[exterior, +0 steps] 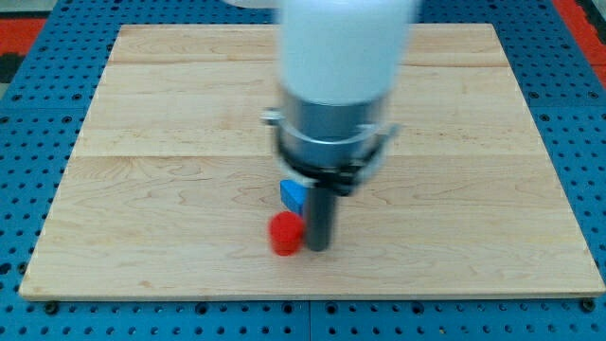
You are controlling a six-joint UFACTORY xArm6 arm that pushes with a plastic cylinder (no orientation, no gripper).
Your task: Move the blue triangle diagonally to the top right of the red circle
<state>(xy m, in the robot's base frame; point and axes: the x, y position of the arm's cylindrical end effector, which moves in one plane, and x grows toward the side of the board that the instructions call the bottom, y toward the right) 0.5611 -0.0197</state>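
The blue triangle [293,194] lies near the middle of the wooden board, partly hidden behind the arm. The red circle [284,233] sits just below it, toward the view's bottom. My tip [318,247] rests on the board right beside the red circle, on its right, and below and right of the blue triangle. The rod's upper part hides the triangle's right side.
The wooden board [142,189] lies on a blue pegboard table [28,114]. The arm's white and grey body [336,85] blocks the view of the board's upper middle.
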